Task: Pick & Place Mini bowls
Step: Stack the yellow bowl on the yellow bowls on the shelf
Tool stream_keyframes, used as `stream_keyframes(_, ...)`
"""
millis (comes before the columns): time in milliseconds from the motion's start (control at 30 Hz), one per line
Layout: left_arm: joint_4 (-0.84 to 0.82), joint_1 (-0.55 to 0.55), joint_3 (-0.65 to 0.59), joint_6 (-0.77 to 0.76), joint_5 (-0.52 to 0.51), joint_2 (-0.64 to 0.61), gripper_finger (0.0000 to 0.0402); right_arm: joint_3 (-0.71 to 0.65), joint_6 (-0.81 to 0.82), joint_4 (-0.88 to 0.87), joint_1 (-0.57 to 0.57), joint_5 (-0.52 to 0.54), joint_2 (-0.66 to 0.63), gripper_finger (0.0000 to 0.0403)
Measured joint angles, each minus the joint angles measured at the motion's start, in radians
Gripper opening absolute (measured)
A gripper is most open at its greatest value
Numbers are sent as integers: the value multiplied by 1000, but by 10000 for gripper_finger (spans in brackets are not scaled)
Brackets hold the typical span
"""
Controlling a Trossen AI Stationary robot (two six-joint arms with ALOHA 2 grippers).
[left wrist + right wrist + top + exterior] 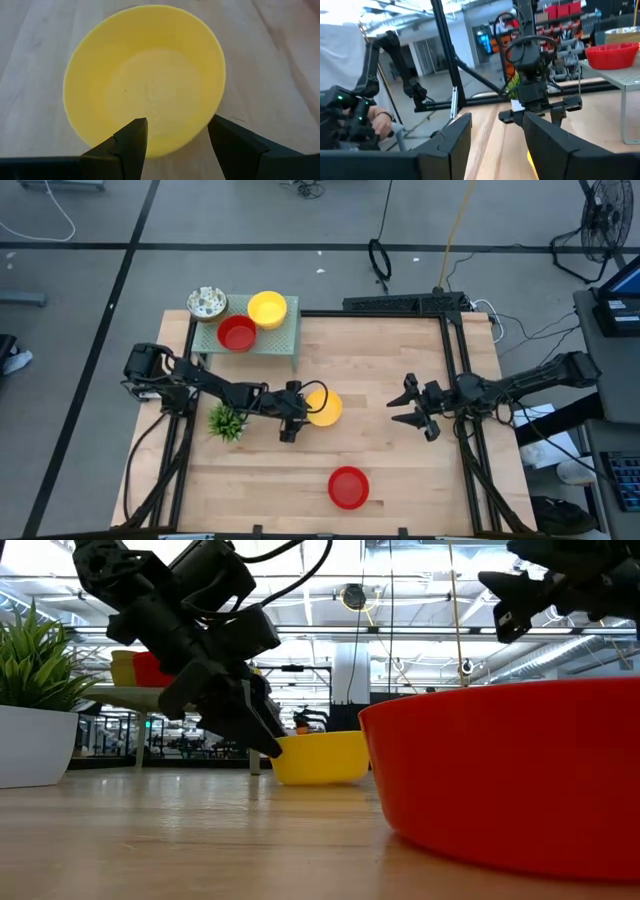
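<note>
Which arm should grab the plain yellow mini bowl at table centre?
Left: the left gripper has open jaws at the yellow mini bowl; the right gripper hangs farther off.

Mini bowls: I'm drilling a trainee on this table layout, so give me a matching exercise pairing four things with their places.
Things:
1. round yellow mini bowl on the bare wood
2. plain red mini bowl off the rack
3. white speckled mini bowl
4. right end effector

Places:
A. raised above the table, open, holding nothing
B. at the corner of the pale green mesh rack
C. alone on the wooden table, near its front edge
D. at the open left end effector, mid-table

Pairs: 1-D, 2-C, 3-B, 4-A
</note>
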Motion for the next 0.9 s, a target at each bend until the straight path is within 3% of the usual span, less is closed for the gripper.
stream_keyframes(333,-30,8,0,30,0,0,202,-90,12,139,0,0,-8,171)
stream_keyframes(733,-27,11,1,80,-3,5,23,-90,5,164,0,-2,-8,171)
stream_keyframes(900,15,11,3,74,-3,0,12,-90,5,164,0,-5,-8,171)
